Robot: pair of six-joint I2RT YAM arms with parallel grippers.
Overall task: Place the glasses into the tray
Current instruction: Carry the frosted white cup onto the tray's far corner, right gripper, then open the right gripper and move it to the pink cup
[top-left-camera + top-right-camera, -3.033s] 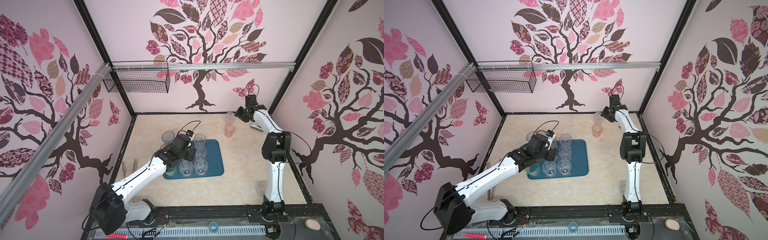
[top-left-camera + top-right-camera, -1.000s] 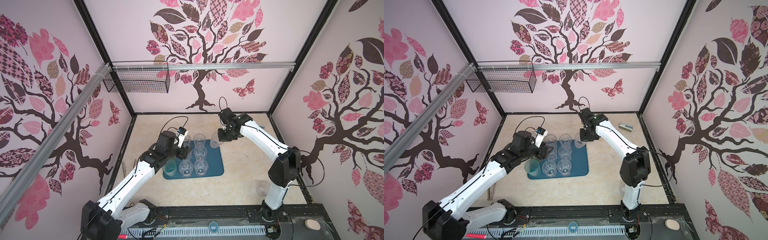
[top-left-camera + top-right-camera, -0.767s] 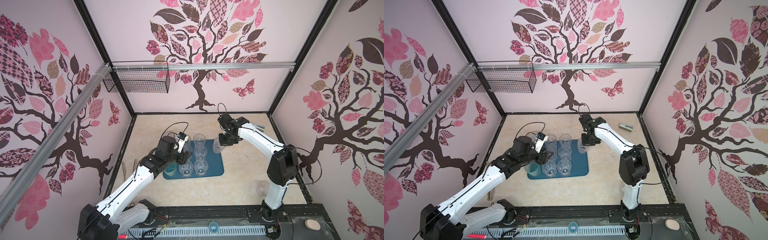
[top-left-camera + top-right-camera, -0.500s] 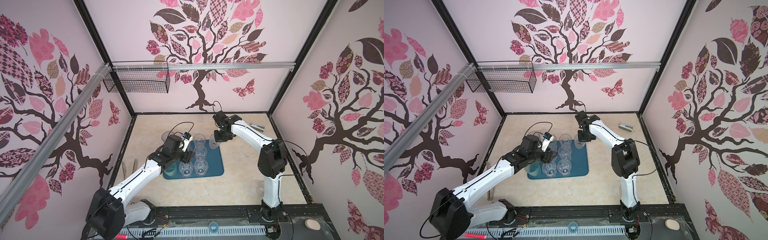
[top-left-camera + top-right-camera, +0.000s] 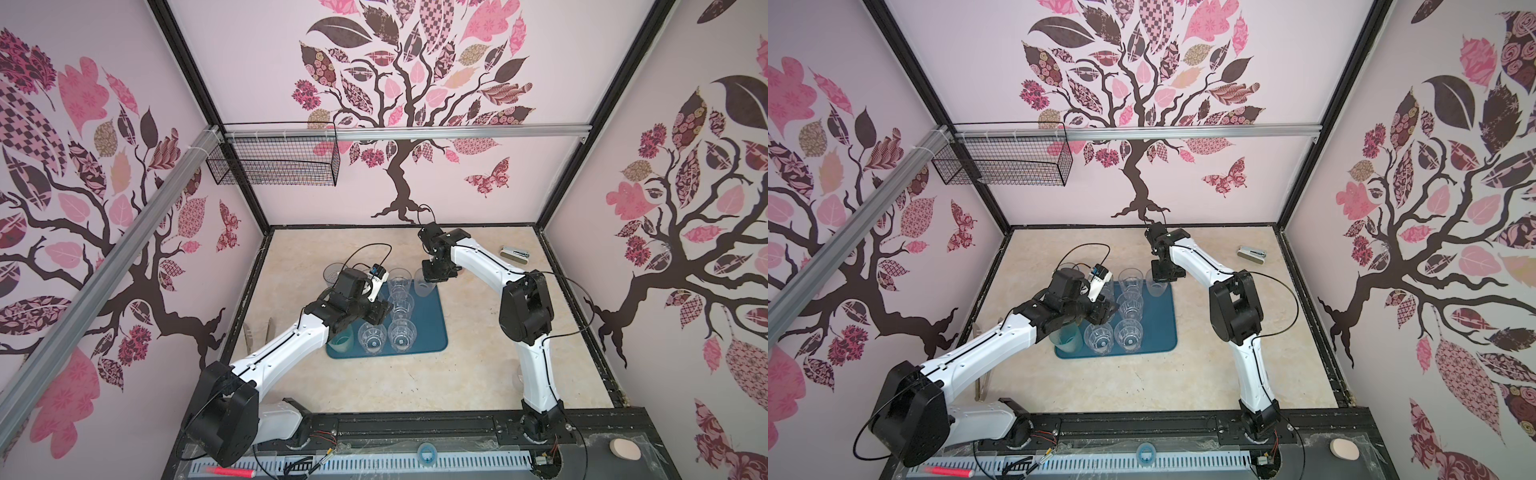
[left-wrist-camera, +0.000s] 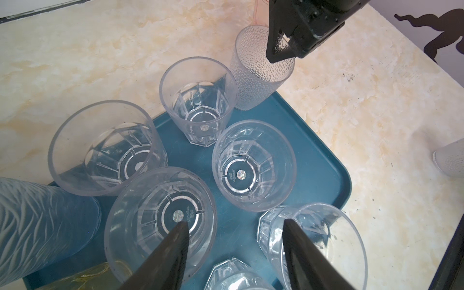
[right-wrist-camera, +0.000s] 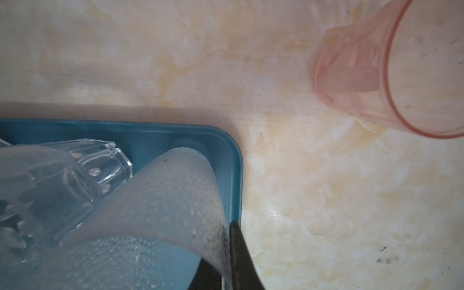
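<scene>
Over marbled counter (image 5: pixel 478 374), ease the dimpled glass (image 6: pixel 258 75), pinched at its rim by the clenched right end effector (image 6: pixel 283 54), down into the far right corner of the tray (image 5: pixel 432 332), clear of the ribbed glass (image 6: pixel 198 100) beside it, and hold the spread, empty left end effector (image 6: pixel 233 223) high.

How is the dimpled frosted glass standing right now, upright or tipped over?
Upright: the dimpled glass stands mouth up, base at the tray corner, the right gripper pinching its rim.
</scene>
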